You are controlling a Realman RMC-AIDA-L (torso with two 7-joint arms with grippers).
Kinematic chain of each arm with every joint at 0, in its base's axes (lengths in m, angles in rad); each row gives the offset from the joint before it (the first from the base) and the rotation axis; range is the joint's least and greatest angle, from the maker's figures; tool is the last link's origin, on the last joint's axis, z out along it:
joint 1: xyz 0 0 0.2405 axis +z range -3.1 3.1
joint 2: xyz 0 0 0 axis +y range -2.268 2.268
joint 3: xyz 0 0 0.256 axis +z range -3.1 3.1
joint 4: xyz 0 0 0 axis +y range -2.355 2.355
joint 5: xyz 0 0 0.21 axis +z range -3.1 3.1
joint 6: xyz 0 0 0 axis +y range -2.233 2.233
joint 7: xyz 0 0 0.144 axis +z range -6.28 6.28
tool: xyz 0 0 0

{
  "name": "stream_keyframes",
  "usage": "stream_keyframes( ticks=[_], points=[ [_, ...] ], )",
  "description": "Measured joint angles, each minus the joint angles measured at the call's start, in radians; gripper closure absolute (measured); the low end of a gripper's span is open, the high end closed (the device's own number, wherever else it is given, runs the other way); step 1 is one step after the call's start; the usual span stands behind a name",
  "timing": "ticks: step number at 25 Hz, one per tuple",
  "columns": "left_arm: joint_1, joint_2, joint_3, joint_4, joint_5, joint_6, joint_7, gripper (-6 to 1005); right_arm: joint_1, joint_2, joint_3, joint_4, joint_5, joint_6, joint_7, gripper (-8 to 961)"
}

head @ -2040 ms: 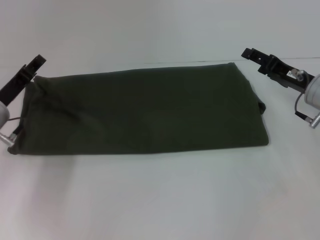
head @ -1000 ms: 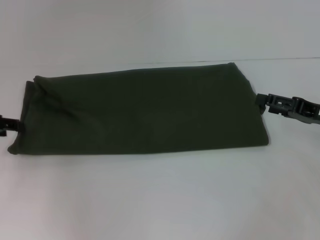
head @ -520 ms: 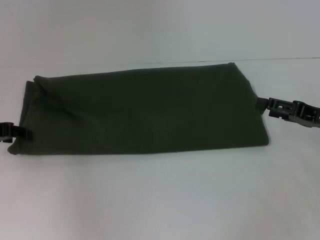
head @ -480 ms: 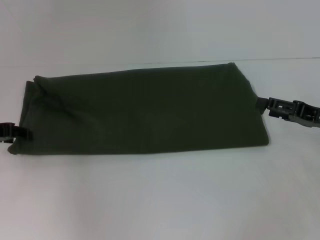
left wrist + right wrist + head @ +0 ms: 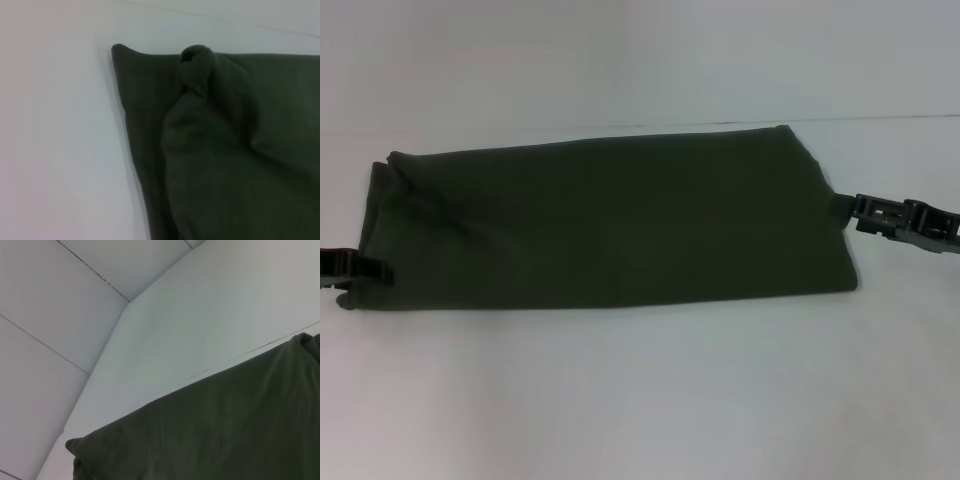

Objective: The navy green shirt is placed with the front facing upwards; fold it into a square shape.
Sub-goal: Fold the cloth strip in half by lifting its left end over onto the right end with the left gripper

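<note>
The navy green shirt (image 5: 610,220) lies flat on the white table as a long folded band running left to right. Its lettering and collar are hidden. My left gripper (image 5: 378,272) is low at the band's left end, by the near left corner, with its tip at the cloth edge. My right gripper (image 5: 844,207) is held up at the right end, with its tip above the cloth edge about halfway along that side. The left wrist view shows a bunched, wrinkled shirt end (image 5: 225,150). The right wrist view shows smooth cloth (image 5: 225,430) and a far corner.
The white table (image 5: 640,400) spreads in front of the shirt. A pale wall (image 5: 620,50) rises beyond the table, and panel seams show on it in the right wrist view (image 5: 90,270).
Both grippers moved from the shirt's far corners to its side edges. In the last half second the left gripper edged a little toward the cloth. The shirt has not moved.
</note>
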Motion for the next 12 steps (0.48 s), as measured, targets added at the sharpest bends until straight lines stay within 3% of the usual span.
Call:
stream_keyframes(
  ticks=[12],
  points=[
    [-0.005,-0.003,0.02,0.002,0.042,-0.036,-0.014,414,0.007,0.0,-0.005,0.0,-0.001,0.002,0.005,65]
  ],
)
